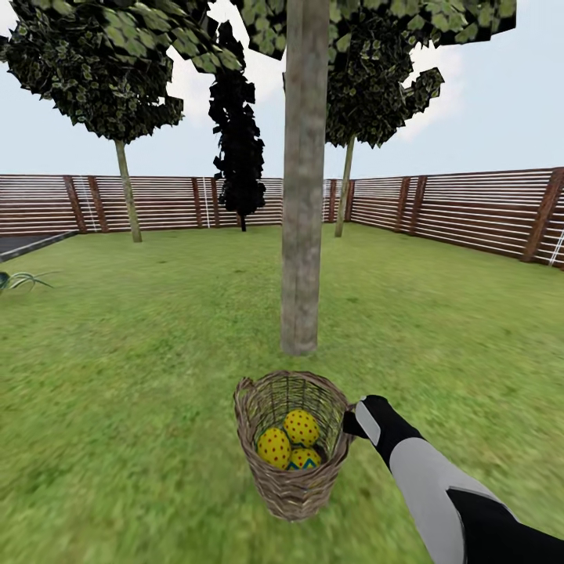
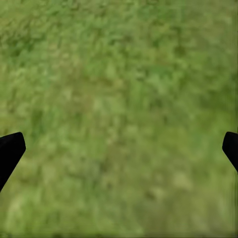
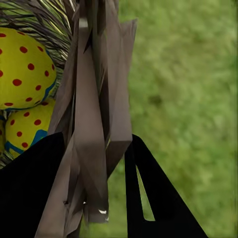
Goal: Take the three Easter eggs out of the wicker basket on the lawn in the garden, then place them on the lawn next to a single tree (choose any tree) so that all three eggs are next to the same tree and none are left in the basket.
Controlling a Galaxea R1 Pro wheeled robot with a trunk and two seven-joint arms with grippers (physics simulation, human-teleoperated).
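Pinching the right rim of the wicker basket [image 1: 291, 446] with the right gripper [image 1: 350, 421]; holding three Easter eggs [image 1: 289, 448] inside, above the lawn [image 1: 141, 376]. Hanging over bare grass, left gripper [image 2: 119, 148] spread wide. Standing just beyond the basket, the tree [image 1: 302, 180]; farther back, fence [image 1: 470, 211].
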